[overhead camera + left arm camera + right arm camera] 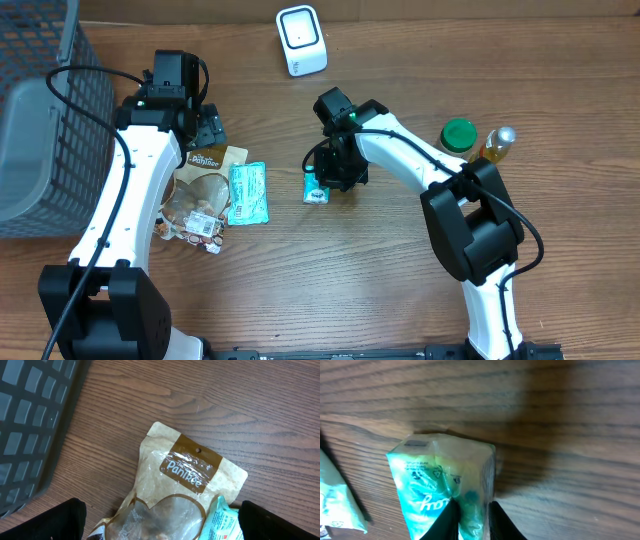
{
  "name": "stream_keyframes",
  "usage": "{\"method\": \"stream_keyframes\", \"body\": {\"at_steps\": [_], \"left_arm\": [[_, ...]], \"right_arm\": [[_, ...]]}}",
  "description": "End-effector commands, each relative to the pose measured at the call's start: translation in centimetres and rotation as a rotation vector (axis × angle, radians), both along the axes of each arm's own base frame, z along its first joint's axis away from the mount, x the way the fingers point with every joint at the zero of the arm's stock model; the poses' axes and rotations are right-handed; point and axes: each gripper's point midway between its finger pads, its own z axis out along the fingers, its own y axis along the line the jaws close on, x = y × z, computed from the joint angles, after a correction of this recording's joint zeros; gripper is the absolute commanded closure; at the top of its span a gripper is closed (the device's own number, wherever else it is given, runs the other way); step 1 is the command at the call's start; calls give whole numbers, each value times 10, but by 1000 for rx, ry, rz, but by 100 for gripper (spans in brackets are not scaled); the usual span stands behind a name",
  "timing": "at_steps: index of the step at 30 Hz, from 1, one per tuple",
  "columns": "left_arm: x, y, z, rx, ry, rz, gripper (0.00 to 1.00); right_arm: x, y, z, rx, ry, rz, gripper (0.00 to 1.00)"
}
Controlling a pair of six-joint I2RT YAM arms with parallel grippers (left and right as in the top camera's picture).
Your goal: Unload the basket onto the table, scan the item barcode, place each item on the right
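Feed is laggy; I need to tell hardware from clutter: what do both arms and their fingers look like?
The left arm and right arm have white rounded shells, black joints and bases. A black cable loops along each. Green lights glow near the wrists. Fingers are black.

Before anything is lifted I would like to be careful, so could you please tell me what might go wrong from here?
The right end effector pinches only one end of the small teal packet, so the packet could slip or swing when lifted. No barcode shows on this packet in any view, so it may end up facing away from the white scanner and need turning.
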Motion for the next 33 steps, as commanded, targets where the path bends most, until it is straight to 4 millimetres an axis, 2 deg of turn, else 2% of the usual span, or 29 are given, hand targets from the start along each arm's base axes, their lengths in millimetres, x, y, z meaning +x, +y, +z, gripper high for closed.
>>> {"method": "stream_keyframes", "body": {"at_steps": [1, 10, 14, 17, 21, 25, 29, 33], "left_arm": [[2, -2, -2, 10, 4, -7, 1], [2, -2, -2, 10, 4, -7, 1], [2, -2, -2, 10, 4, -7, 1], [2, -2, -2, 10, 4, -7, 1], [2, -2, -2, 10, 4, -7, 1], [2, -2, -2, 10, 4, -7, 0], [2, -2, -2, 10, 4, -7, 0], [2, -2, -2, 10, 4, -7, 0]], "right_arm": [[-4, -8, -8, -26, -5, -7, 85], [-8, -11, -10, -35, 9, -8, 84], [-7, -13, -9, -34, 13, -9, 96], [-8, -9, 1, 42, 39, 59, 96], [-14, 5, 34, 297, 80, 203, 96], [-20, 6, 74, 568, 83, 305, 96], [-31, -2, 113, 826, 59, 400, 96], [-40, -19, 152, 1063, -29, 453, 96]]}}
